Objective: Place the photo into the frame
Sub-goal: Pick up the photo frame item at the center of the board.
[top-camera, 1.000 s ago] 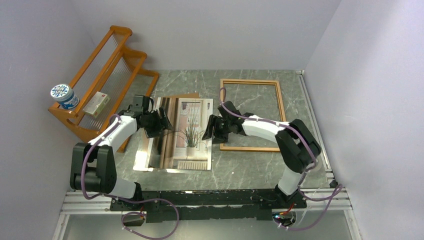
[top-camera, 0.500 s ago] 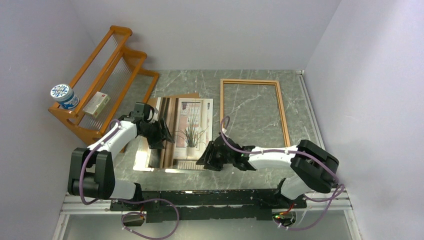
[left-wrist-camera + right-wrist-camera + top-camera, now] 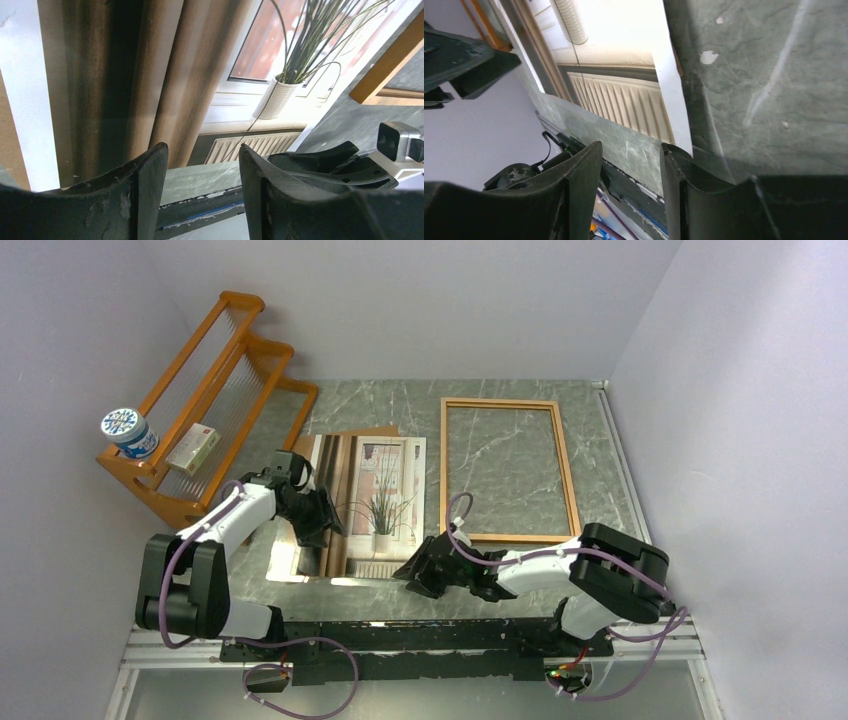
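Top view: one photo lies flat on the counter, beside and clear of the one empty frame; two tools.

Left wrist: left tool is part open and empty at the photo's near edge.

Right wrist: right tool is part open and empty at its near corner. A shallow pinch could crease the paper or slip off.

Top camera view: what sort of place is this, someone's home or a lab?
Most likely a robot lab test cell, not a home: plain walls box in a marble-pattern tabletop, and the left arm and right arm are bolted to a metal rail at its near edge.
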You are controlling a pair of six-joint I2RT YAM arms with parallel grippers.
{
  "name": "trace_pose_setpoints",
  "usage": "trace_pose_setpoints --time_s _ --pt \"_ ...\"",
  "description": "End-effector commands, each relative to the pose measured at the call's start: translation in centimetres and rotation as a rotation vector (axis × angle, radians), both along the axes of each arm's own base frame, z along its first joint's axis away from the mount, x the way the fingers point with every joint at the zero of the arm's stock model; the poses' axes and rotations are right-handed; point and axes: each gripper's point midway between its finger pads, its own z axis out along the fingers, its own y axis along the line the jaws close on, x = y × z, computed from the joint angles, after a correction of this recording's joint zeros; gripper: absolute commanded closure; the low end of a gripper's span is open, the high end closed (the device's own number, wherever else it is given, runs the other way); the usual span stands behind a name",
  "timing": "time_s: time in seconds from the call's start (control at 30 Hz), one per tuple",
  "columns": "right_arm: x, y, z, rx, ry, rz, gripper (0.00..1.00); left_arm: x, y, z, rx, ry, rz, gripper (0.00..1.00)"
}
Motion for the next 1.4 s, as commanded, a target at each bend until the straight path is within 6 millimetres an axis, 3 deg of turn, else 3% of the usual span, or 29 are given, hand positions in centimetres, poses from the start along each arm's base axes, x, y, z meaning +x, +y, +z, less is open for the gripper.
trace_pose_setpoints --time_s 0.0,0.3,0.5,0.67,0.9,1.17,1.37 --pt "0.5 0.1 -1.1 0.023 -0.032 -0.056 0.51 -1.4 0.2 -1.0 0.043 0.091 0.012 0.41" --pt "0.0 0.4 -1.5 0.100 -0.027 -0.084 0.52 -3.0 0.7 -3.1 0.135 0.190 0.019 0.43" --pt "0.5 1.2 0.3 0.238 -0.086 -0.086 0.53 -4.1 0.4 -4.4 0.147 0.248 0.020 0.44" --pt "0.3 2.5 2.3 0.377 -0.128 -0.050 0.59 -4.5 0.5 -4.7 0.154 0.256 0.025 0.46" --pt "-0.2 3.5 3.1 0.461 -0.129 -0.008 0.60 -4.7 0.4 -4.8 0.151 0.259 0.030 0.48" --pt "0.3 4.0 3.1 0.424 -0.167 -0.001 0.46 -4.7 0.3 -4.8 0.145 0.256 0.034 0.50" --pt "0.6 4.2 2.0 0.263 -0.190 0.038 0.34 -4.7 0.3 -4.6 0.143 0.253 0.033 0.50"
